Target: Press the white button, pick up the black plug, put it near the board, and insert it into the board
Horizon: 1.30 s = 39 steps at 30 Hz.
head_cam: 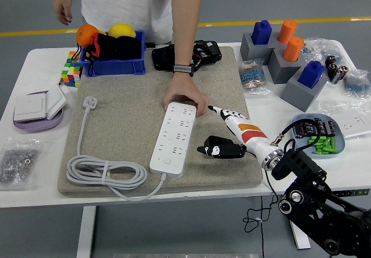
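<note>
The white power strip (174, 135) lies lengthwise on the grey mat (122, 124), with its white button (166, 160) at the near end. A person's hand (186, 98) rests on the strip's far end. My right hand (207, 129) hovers just right of the strip, open and holding nothing, with one finger (217, 111) pointing far-left and the black thumb (215, 149) aimed at the strip. The black plug lies on the mat right of the strip, by my right hand's thumb. No left arm shows.
The strip's coiled cable (107, 173) and white plug (90, 102) lie on the mat's left. A blue bin with fruit (113, 49) stands far left. Grey blocks with pegs (287, 58) and a blue dish of batteries (317, 135) are at the right.
</note>
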{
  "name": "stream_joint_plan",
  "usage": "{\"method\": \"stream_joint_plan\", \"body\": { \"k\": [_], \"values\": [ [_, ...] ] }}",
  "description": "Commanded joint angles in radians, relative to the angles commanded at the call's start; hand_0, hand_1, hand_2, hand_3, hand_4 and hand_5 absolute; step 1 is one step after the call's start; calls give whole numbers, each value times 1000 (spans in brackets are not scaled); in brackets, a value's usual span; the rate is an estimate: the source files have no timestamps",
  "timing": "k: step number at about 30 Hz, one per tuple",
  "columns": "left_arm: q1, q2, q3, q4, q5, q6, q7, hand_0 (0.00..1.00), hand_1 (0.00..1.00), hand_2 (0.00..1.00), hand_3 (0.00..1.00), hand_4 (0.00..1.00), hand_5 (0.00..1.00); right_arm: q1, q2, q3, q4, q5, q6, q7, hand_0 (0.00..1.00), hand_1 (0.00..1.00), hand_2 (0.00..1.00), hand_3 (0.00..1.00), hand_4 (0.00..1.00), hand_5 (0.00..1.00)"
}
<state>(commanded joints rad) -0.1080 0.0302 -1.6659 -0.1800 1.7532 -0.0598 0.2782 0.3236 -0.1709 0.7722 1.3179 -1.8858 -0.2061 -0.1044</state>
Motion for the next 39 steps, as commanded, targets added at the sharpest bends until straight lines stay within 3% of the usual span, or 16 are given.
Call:
{"method": "stream_joint_plan", "body": {
  "k": [2, 6, 7, 8, 13, 14, 19, 20, 25, 26, 37, 39],
  "values": [
    [0, -1, 3, 0, -3, 0, 0, 626, 631, 641, 692, 580, 376, -5, -2, -3, -10, -1, 10, -3, 900, 873, 852, 917, 998, 313],
    [2, -1, -4, 0, 4, 0, 1, 626, 631, 641, 692, 580, 376, -12, -4, -11, -31, -1, 10, 5, 900, 873, 852, 917, 998, 313],
    [2, -1, -6, 0, 6, 0, 1, 626, 631, 641, 692, 580, 376, -13, -5, -12, -36, -2, 6, 10, 900, 873, 852, 917, 998, 313],
    [2, -1, -5, 0, 6, -1, 1, 626, 631, 640, 693, 580, 375, -13, -5, -13, -43, -1, -2, 18, 817, 793, 787, 836, 998, 226],
    [0, 0, -2, 0, 3, 0, 0, 626, 631, 640, 693, 580, 375, -15, -5, -17, -76, 15, -44, 68, 817, 793, 787, 836, 998, 226],
    [-1, 0, 0, 0, 2, 0, 0, 625, 632, 640, 693, 580, 376, -16, -6, -18, -81, 23, -53, 79, 752, 711, 721, 739, 998, 108],
    [0, -1, 2, 0, 0, -1, 0, 625, 632, 640, 693, 580, 376, -18, -5, -22, -92, 39, -76, 105, 752, 711, 721, 739, 998, 108],
    [1, -1, 1, 0, 1, -1, 0, 626, 631, 640, 693, 580, 376, -19, -5, -23, -93, 44, -78, 108, 623, 653, 672, 654, 980, 114],
    [1, -1, -3, 0, 5, -1, 1, 626, 631, 640, 693, 580, 376, -18, -5, -27, -98, 60, -78, 117, 623, 653, 672, 654, 980, 114],
    [1, -1, -3, 0, 5, -1, 1, 626, 631, 640, 694, 580, 376, -17, -5, -28, -98, 61, -78, 119, 561, 605, 627, 633, 973, 112],
    [1, -1, -3, 0, 5, -1, 1, 625, 631, 640, 694, 580, 376, -13, -4, -34, -106, 85, -105, 156, 544, 590, 614, 629, 951, 114],
    [1, -1, -3, 0, 5, 0, 1, 625, 630, 639, 693, 580, 376, -12, -4, -34, -107, 87, -120, 167, 531, 573, 609, 631, 905, 126]
  ]
}}
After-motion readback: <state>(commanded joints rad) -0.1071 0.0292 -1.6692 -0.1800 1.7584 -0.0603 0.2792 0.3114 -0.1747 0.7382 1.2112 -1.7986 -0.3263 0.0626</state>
